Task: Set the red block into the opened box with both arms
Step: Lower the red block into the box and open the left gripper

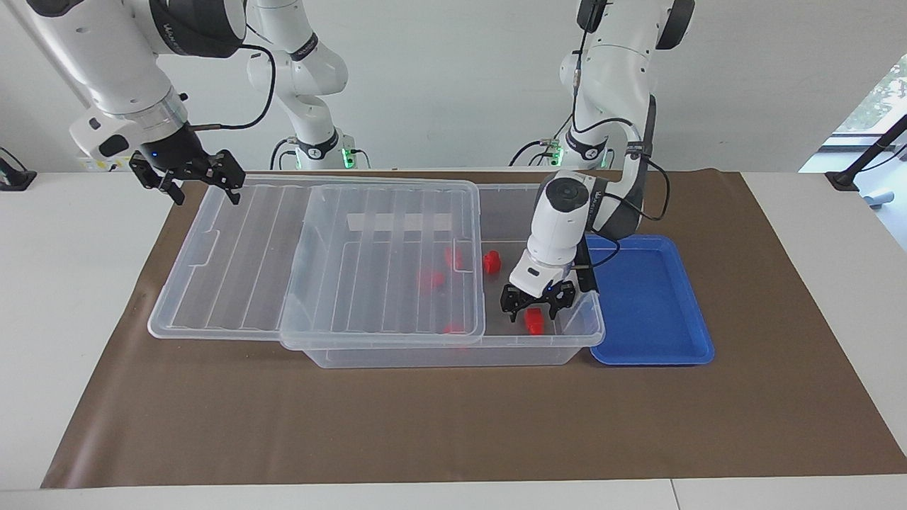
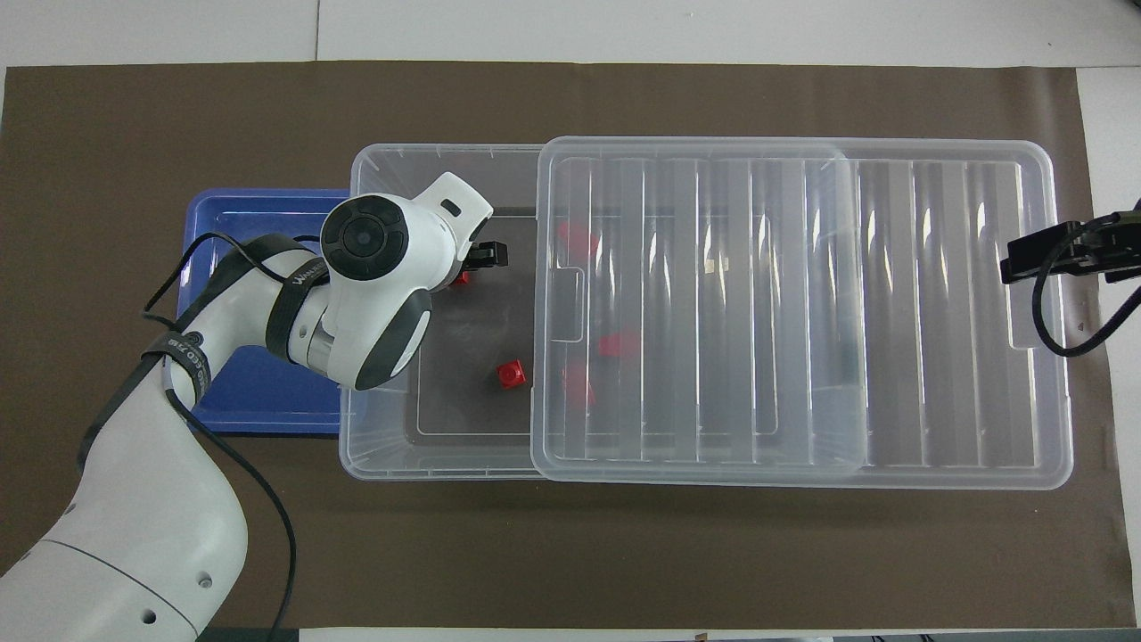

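Fingers spread and holding nothing, the right gripper (image 1: 200, 180) hangs over the end of the clear lid (image 1: 319, 255) toward the right arm's end of the table; that arm waits. The lid lies slid toward that end, covering most of the box (image 1: 538, 341). Through it, three red blocks (image 1: 432, 278) show on the box floor. Another block (image 1: 491, 262) sits in the uncovered part. The left gripper (image 1: 536, 306) reaches down into that open part, claw released, and the red block (image 1: 533, 321) lies on the box floor just under its fingertips. A blue tray (image 1: 648, 304) lies beside the box.
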Controlling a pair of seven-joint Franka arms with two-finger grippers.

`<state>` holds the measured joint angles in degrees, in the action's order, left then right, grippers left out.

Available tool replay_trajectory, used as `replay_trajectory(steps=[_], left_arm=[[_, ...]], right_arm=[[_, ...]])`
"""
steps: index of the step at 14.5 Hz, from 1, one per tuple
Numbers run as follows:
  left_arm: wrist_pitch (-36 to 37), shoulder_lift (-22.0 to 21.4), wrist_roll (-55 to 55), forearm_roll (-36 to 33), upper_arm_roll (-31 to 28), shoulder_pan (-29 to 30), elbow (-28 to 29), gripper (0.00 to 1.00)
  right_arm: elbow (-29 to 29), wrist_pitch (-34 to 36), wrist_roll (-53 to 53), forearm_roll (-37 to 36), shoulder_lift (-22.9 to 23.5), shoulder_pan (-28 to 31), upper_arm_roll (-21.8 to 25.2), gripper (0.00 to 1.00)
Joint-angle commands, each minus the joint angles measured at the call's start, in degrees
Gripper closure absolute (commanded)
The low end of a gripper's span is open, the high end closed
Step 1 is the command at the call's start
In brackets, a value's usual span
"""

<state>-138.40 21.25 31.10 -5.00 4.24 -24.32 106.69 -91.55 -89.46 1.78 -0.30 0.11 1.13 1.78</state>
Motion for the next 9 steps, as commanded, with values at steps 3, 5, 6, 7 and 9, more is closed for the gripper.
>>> replay_trajectory(steps=[3,5,6,7,9], left_arm=[[9.5,-9.8,1.0,-0.8,0.3,-0.5,0.7,0.00],[13.8,-12.9,0.6,-0.8,0.4,-0.7,0.4,0.00],[15.7,-14.5,0.5,-0.8,0.5,-0.6,0.3,0.00],[17.4,-16.5,0.4,-0.7,0.5,-0.6,0.3,0.00],[20.6,-19.6,-0.2,-0.7,0.4,-0.3,0.3,0.00]], right_arm=[[-0.7,0.5,-0.3,0.6,-0.6,0.7,-0.2,0.00],[-1.0,0.6,-0.2,0.6,-0.7,0.9,-0.2,0.00],[-1.1,0.6,-0.2,0.6,-0.8,0.9,-0.2,0.00],[-1.1,0.6,-0.2,0.6,-0.8,0.9,-0.2,0.00],[-1.1,0.6,-0.3,0.5,-0.9,0.8,-0.1,0.00]])
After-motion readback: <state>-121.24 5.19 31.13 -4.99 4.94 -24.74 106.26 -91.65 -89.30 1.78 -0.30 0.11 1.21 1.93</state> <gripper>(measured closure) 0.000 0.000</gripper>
